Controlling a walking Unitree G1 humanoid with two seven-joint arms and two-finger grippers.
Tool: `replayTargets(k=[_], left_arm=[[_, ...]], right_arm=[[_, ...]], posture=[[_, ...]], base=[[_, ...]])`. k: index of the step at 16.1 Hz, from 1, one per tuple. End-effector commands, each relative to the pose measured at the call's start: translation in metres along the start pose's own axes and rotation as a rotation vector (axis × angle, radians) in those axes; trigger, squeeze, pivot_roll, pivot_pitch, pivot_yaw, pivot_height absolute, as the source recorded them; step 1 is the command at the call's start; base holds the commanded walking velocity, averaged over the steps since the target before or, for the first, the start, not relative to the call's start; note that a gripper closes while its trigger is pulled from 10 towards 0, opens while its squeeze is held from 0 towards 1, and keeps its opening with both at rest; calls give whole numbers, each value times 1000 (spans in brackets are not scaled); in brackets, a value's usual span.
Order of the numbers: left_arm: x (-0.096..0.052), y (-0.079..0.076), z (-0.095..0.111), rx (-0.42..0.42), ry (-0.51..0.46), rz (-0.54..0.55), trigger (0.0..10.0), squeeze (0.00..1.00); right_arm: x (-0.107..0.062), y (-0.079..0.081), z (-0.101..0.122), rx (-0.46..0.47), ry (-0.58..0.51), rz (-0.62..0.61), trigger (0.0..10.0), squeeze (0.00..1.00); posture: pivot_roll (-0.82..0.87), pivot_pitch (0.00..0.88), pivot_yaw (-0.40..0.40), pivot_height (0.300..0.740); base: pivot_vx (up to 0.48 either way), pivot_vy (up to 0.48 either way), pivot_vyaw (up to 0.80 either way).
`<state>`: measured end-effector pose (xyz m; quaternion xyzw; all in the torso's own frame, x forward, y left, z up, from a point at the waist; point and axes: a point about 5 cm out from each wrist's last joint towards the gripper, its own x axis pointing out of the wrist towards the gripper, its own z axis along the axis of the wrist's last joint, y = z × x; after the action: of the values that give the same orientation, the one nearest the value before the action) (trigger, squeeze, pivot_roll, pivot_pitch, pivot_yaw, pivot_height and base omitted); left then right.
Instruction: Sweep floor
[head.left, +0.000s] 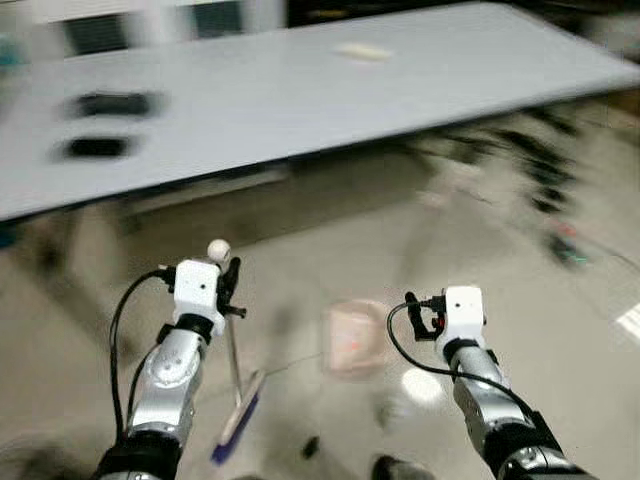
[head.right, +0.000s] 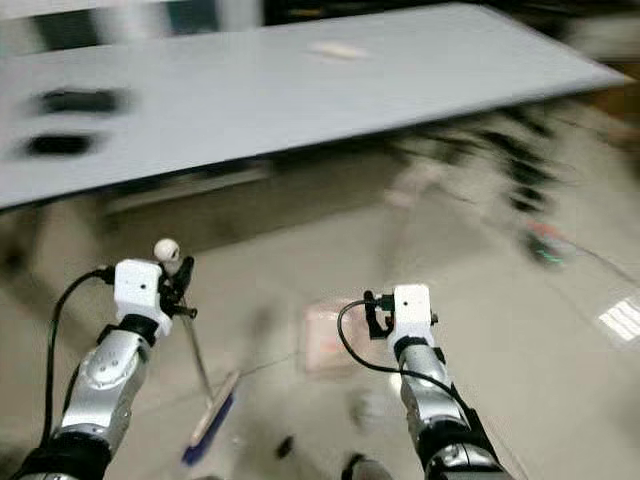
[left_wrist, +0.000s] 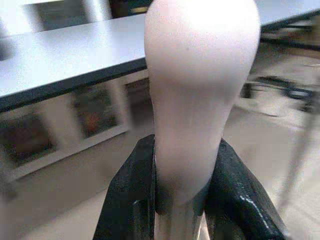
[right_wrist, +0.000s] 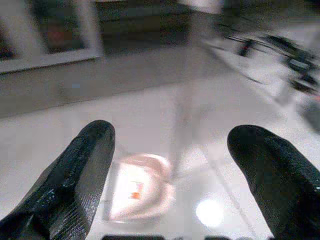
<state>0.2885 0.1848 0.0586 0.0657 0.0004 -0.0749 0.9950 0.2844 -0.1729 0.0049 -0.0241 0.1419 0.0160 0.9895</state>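
- Glossy floor (head.left: 560, 330) under a long grey desk (head.left: 300, 90); view blurred.
- My left pincer (left_wrist: 182, 195): clamped on the broom (head.left: 236, 385) handle, brush head on the floor.
- My right pincer (right_wrist: 170, 175): spread wide, holding nothing, above a pinkish dustpan (head.left: 355, 338).

Arms: two silver metal forearms, ribbed and glossy, going dark near the elbows.
Wrist blocks: a white boxy housing tops each arm, with a black collar under it.
Cables: a black cable loops out from each white housing and runs back down the arm.
left gripper (left_wrist: 181, 200): thick black fingers (left_wrist: 235, 195), smooth and slightly shiny.
right gripper (right_wrist: 175, 165): two broad black fingers (right_wrist: 75, 175), rounded tips, matte and finely textured.
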Motion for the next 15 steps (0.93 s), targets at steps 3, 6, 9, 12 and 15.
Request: replayTargets(k=[3,6,9,12,15], left_arm=[[3,-3,5,5,-30,-13,10000,0],[2,-1,9,52,-54,-7,10000,0],[-2,2,10,69,-65,5,10000,0],[-3,4,9,72,-64,11,10000,0],[-2,5,9,77,-61,6,10000,0]], right_arm=[[0,-7,0,7,1,-29,10000,0],[0,-5,1,11,-5,-8,10000,0],[1,-2,3,-12,-14,17,10000,0],[2,-3,4,-11,-13,-3,10000,0],[1,-10,3,-15,-9,-63,10000,0]], posture=[[54,103,34,740],[57,101,31,740],[68,103,25,740],[75,104,22,740],[70,96,25,740]], base=[[358,0,0],[379,0,0],[387,0,0],[394,0,533],[396,0,0]])
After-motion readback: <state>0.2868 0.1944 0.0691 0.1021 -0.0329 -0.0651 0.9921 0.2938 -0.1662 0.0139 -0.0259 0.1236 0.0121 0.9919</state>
